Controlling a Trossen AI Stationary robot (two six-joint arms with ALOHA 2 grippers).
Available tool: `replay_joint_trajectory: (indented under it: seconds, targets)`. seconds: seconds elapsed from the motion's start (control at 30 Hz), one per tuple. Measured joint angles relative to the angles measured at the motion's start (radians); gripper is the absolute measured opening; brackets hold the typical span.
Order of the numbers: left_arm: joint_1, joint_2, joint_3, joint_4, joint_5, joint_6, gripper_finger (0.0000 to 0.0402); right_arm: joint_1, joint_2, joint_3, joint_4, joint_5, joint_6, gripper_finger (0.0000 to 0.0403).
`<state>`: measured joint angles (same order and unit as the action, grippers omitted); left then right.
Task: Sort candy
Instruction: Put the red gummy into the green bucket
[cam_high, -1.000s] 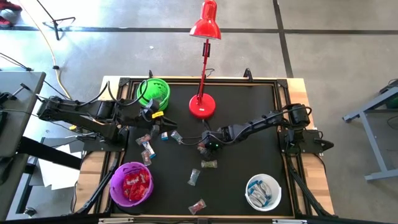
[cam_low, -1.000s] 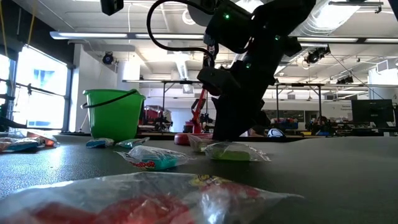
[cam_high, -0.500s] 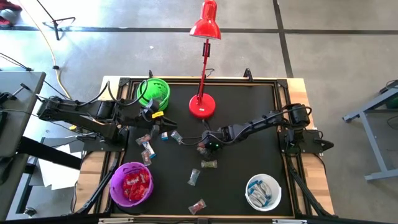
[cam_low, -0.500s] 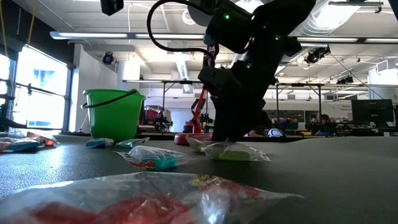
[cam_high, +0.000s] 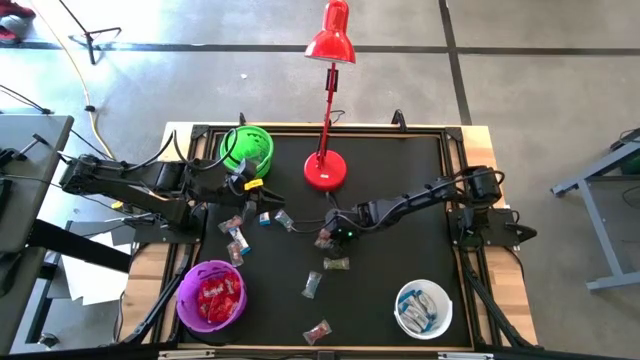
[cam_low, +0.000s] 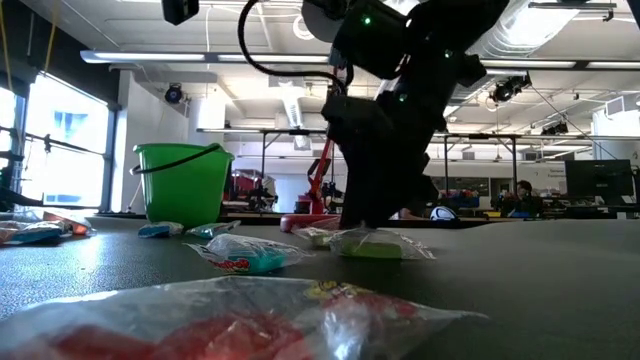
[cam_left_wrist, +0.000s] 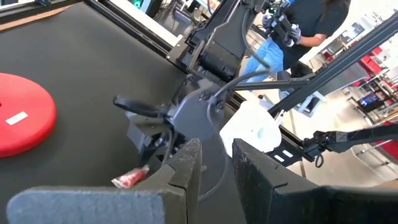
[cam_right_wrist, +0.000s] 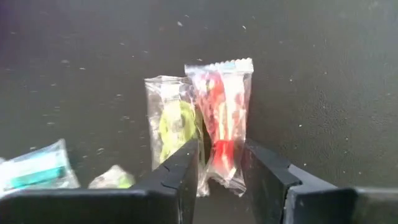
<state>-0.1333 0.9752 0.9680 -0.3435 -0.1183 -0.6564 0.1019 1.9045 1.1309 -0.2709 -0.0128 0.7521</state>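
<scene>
Grey concrete floor (cam_high: 200, 90), bright window (cam_low: 60, 140), long ceiling lights (cam_low: 230, 57) overhead.

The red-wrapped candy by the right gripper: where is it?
Mid-table, the red-wrapped candy lies between the right gripper's open fingers, touching a green-wrapped candy, below the lamp base in the high view.

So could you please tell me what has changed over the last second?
The right tool has shifted slightly and now has its fingers apart around a red candy lying beside a greenish candy; nothing is lifted. The left tool, the loose candies and the bowls stayed as they were.
</scene>
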Motion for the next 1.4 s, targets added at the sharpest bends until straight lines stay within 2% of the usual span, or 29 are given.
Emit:
replay_joint_trajectory:
  seconds: [0.9, 1.4]
  targets:
    - [0.0, 0.0, 0.0, -0.003, 0.0, 0.026, 0.0076, -0.031, -0.021, 0.0, -0.101, 0.004, -0.019, 0.0114]
    - [0.0, 0.0, 0.0, -0.003, 0.0, 0.04, 0.0076, -0.03, 0.002, 0.0, -0.097, 0.023, -0.008, 0.0114]
